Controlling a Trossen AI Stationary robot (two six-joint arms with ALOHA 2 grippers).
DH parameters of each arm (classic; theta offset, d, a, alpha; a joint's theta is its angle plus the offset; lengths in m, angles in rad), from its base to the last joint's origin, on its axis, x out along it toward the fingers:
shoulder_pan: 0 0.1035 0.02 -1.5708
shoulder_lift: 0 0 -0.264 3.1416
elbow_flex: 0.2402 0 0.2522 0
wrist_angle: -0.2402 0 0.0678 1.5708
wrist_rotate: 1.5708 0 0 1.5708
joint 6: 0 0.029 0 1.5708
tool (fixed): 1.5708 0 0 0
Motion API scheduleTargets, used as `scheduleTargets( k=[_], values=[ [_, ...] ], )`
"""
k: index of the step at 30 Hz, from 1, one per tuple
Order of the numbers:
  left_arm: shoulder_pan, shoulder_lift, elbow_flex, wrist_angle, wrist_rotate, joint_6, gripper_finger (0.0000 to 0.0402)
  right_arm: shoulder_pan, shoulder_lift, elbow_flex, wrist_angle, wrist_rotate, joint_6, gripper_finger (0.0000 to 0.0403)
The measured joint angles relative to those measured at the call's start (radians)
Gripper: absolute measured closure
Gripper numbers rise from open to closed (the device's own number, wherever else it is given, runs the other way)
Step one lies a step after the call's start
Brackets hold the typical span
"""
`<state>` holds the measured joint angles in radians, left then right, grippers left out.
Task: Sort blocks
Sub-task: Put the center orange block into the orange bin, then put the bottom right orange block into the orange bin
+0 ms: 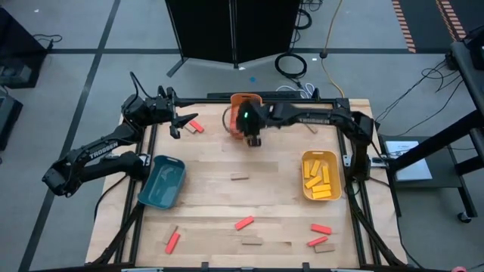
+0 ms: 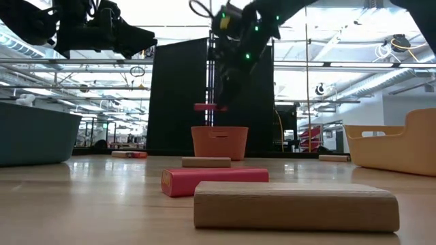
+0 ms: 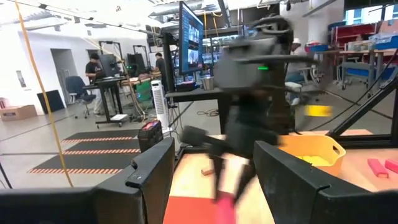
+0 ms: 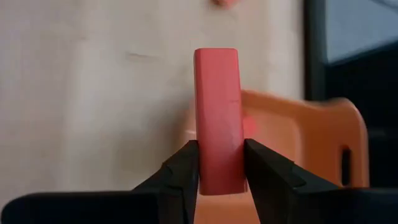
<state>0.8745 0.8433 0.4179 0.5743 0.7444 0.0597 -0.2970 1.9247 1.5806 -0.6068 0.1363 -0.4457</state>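
The right hand had its two fingers pinched on a red block, holding it by its lower end so most of its length stuck out ahead. In the high view that hand hung at top centre of the frame, right at the orange bin; from counter level the block showed as a level red bar in the air above the bin. To my eye the job in hand was the drop, and doing it well meant getting the whole block over the bin's mouth, not its rim, and loosening the fingers only once it sat square above the opening. The left hand waited at upper left with its fingers spread and nothing in them, beside a red block. More red and tan blocks lay scattered along the lower part of the counter, the yellow ones already in the yellow bin, and the teal bin sat at left
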Motion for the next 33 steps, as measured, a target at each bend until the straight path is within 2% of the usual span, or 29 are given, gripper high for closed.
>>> scheduleTargets(
  k=[4, 8, 15, 23, 33],
  values=[
    [0.000, 0.000, 0.000, 0.000, 0.000, 0.006, 0.0185, -0.081, 0.000, -0.007, 0.053, -0.001, 0.079, 0.0296],
    [0.000, 0.000, 0.000, 0.000, 0.000, 0.007, 0.0185, -0.121, 0.000, -0.008, 0.057, -0.005, 0.091, 0.0287],
    [0.000, 0.000, 0.000, 0.000, 0.000, 0.008, 0.0185, -0.142, 0.000, -0.008, 0.058, -0.005, 0.170, 0.0230],
    [0.000, 0.000, 0.000, 0.001, 0.000, 0.008, 0.0185, -0.123, 0.000, 0.026, 0.025, -0.006, 0.199, 0.0177],
    [0.000, -0.001, 0.000, 0.028, 0.011, 0.000, 0.0185, 0.024, 0.000, 0.155, -0.094, -0.012, 0.361, 0.0175]
  ],
)
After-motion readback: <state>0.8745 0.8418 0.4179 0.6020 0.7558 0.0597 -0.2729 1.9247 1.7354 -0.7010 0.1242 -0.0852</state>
